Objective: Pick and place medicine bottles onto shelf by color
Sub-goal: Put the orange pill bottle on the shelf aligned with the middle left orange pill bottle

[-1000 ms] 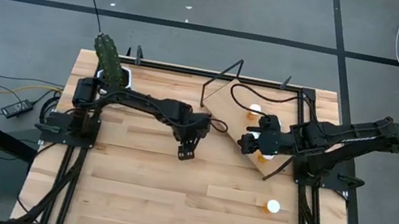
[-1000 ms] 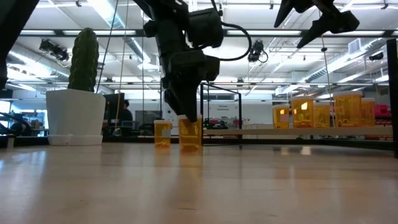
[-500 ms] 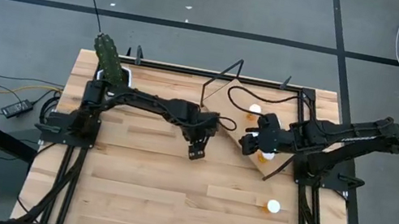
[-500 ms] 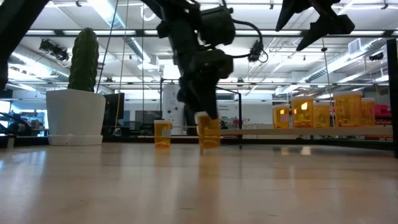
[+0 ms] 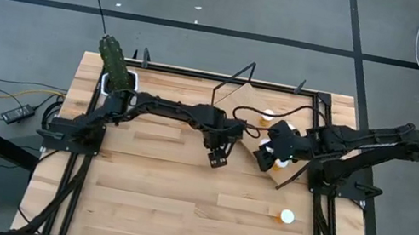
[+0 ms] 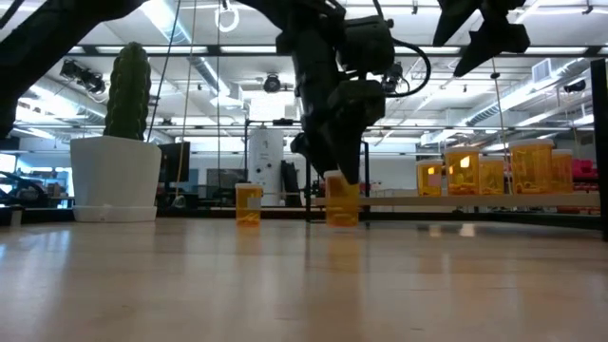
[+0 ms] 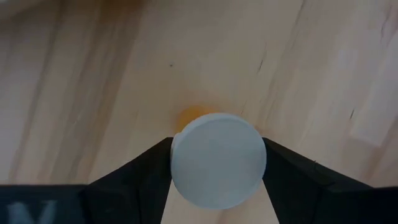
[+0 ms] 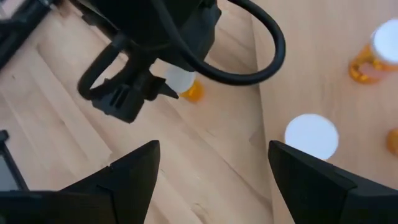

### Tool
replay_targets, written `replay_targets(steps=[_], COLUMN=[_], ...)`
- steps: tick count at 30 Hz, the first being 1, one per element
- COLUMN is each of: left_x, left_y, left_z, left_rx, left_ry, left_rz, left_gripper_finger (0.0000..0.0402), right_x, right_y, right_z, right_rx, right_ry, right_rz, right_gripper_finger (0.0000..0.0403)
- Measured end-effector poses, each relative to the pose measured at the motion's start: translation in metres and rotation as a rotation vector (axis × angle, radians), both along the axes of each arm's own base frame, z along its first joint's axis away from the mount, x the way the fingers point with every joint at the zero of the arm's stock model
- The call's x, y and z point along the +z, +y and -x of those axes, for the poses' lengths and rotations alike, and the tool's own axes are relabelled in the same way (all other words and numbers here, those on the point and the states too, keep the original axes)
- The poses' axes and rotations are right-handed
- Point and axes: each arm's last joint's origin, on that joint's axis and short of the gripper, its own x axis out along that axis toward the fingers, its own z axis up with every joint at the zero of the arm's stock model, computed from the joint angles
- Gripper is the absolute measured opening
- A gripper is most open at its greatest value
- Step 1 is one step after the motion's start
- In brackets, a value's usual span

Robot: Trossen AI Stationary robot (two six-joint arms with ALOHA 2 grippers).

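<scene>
The left end effector is grasping a small orange bottle by its white cap. The bottle stands straight up, near the worktop. The shelf lies just to the right, so that way it must go. The right end effector hangs over the shelf, released and holding nothing.

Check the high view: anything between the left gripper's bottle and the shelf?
Nothing. In the high view only bare tabletop separates the bottle in the left gripper from the shelf.
</scene>
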Motion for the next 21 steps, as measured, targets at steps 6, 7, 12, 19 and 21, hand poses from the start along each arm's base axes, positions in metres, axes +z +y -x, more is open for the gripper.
replay_targets(steps=[6,7,12,19,21], left_x=[0.014,0.018,0.035,0.03,0.03], left_y=[0.006,0.006,0.007,0.006,0.007], left_z=[0.0,0.0,-0.004,-0.002,-0.002], left_rx=[0.061,0.061,0.061,0.106,0.115], left_ry=[0.0,-0.005,-0.051,-0.026,-0.021], left_rz=[0.012,0.012,0.006,0.012,0.01], left_gripper_finger=[0.0242,0.0244,0.0246,0.0247,0.0247], right_x=[0.014,0.017,0.026,0.029,0.029], right_y=[-0.004,-0.005,-0.008,-0.01,-0.01], right_z=[0.016,0.019,0.033,0.039,0.038], right_rx=[0.02,0.03,0.089,0.097,0.105], right_ry=[-0.076,-0.087,-0.118,-0.129,-0.127], right_rz=[0.045,0.05,0.092,0.117,0.122], right_gripper_finger=[0.0307,0.0307,0.0307,0.0307,0.0307])
